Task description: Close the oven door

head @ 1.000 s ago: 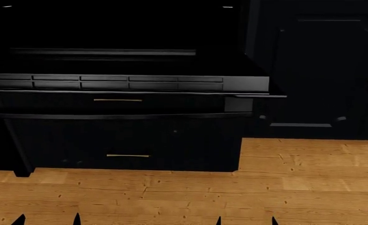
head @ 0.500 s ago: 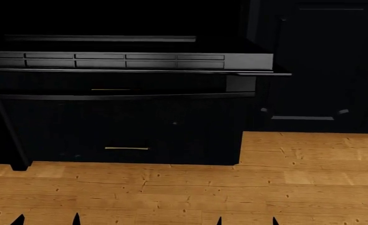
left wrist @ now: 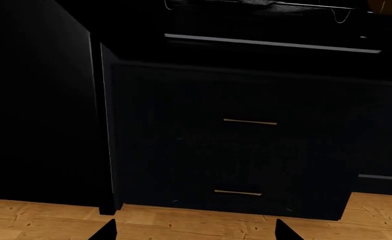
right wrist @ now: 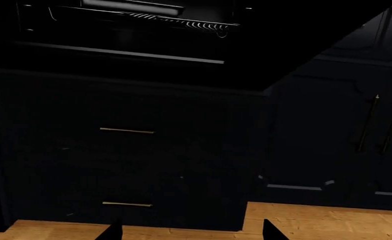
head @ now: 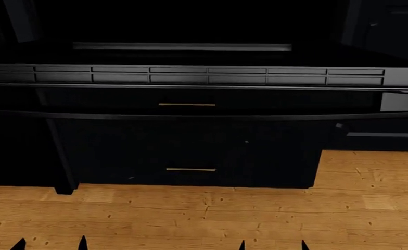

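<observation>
The oven door (head: pixel 190 75) hangs open and lies flat, its glossy black edge with a row of narrow vent slots facing me across the head view. Its long black bar handle (head: pixel 190 115) runs just below that edge. From the left wrist view I see the door's pale edge (left wrist: pixel 269 44) from underneath, with the oven rack above it. Both grippers stay low over the wooden floor, well short of the door. My left gripper (head: pixel 51 244) (left wrist: pixel 196 234) is open and holds nothing. My right gripper (head: pixel 273 244) (right wrist: pixel 192 233) is likewise open and holds nothing.
Under the door stands a dark cabinet with two drawer fronts, each with a short brass handle (head: pixel 187 104) (head: pixel 190 169). Navy panelled cabinet doors (right wrist: pixel 329 125) with long thin handles (right wrist: pixel 368 122) stand to the right. Wooden floor (head: pixel 204 219) stretches between me and the cabinet.
The head view has swung left, so the oven and drawers now sit further right and more centred. The gripper tips keep their place at the bottom edge.
</observation>
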